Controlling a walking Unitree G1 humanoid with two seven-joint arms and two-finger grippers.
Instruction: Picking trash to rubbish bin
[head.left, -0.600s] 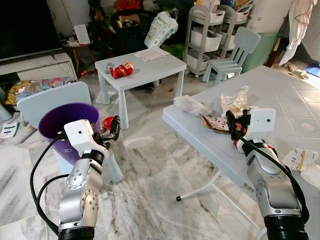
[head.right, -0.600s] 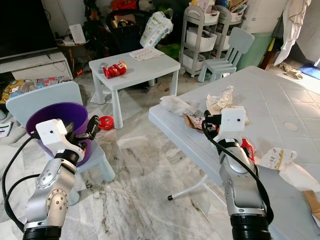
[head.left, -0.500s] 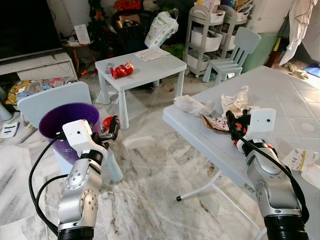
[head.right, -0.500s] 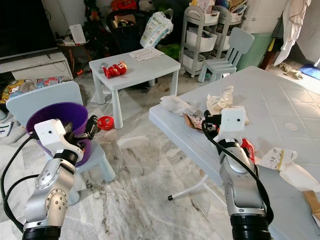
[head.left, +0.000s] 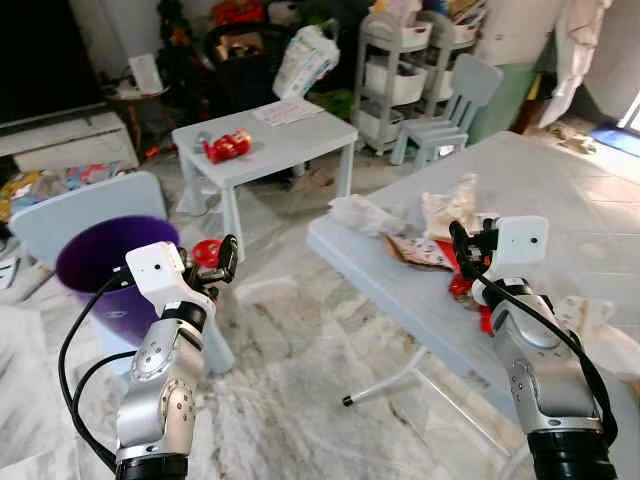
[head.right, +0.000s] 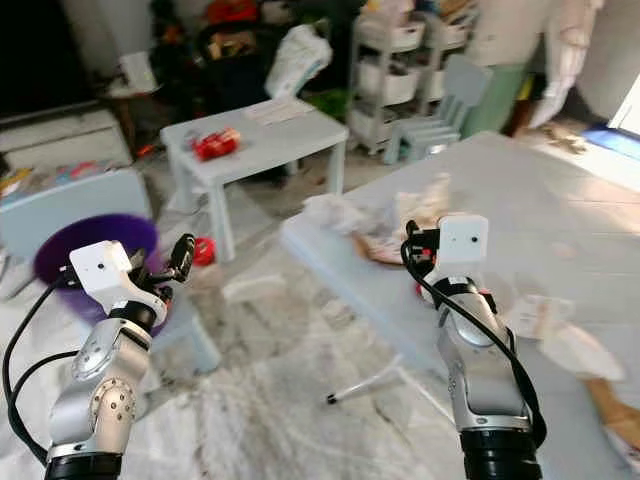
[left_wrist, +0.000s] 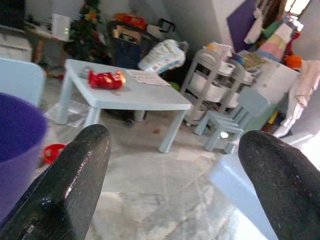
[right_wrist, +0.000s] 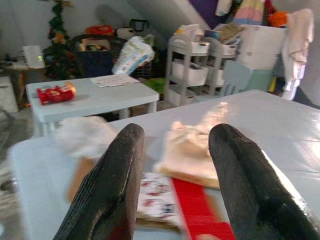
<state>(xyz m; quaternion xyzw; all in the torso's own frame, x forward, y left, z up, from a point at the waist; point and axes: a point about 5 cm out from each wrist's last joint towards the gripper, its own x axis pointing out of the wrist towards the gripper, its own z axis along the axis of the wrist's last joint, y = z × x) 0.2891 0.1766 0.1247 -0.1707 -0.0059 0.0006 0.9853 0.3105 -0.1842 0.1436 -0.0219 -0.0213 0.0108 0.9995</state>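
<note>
Hovering with jaws spread, the right gripper (head.left: 470, 243) is held just over the worktop (head.left: 560, 190); the trash pile (head.left: 440, 225) lies directly ahead of it, far nearer than the left gripper (head.left: 222, 262), also spread, beside the purple bin (head.left: 100, 265).

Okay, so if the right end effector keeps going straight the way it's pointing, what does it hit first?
Most likely the trash on the big table: the right end effector points over the red-and-white wrapper toward the crumpled paper just beyond. Depth is unclear, so the wrapper may come first.
</note>
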